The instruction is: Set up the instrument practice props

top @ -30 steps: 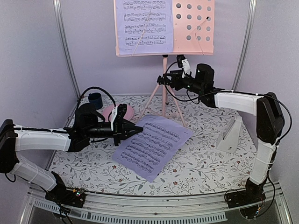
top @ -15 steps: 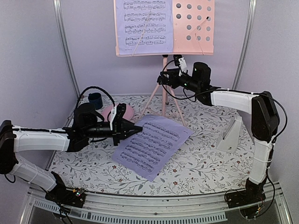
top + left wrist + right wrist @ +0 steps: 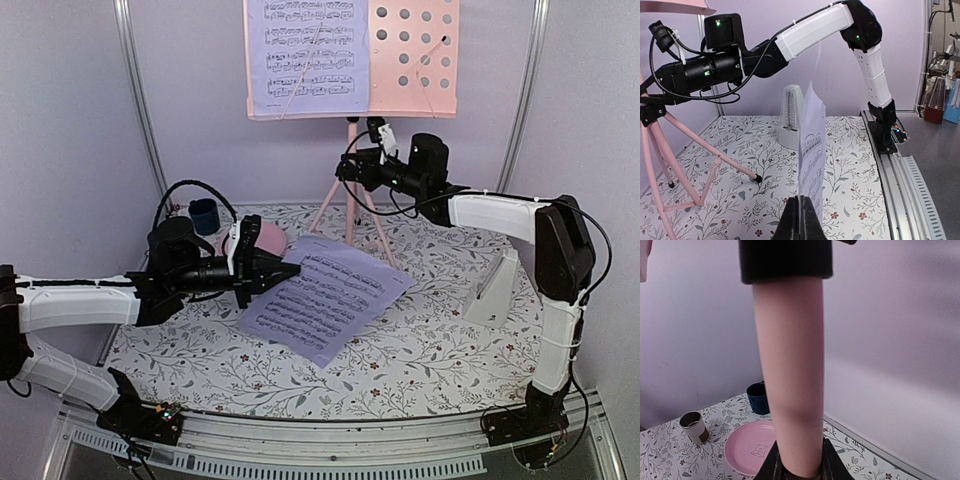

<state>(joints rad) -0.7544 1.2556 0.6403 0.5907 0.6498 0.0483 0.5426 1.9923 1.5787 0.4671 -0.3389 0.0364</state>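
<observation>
As the right end effector (image 3: pixel 799 471) clamps the music stand (image 3: pixel 415 47), the left end effector (image 3: pixel 801 217) pinches a sheet (image 3: pixel 330 300), down-left of its bare half.

1. The music stand (image 3: pixel 351 215) is showing pink, with black joints.
2. The page on its desk (image 3: pixel 308 55) and the loose page (image 3: pixel 325 300) are showing lavender-white paper with black staves.
3. The metronome (image 3: pixel 495 290), near the table's right edge, is showing white.
4. The table (image 3: pixel 440 350) is wearing white with a leafy floral print.
5. The plate (image 3: pixel 747 447) is showing pink.
</observation>
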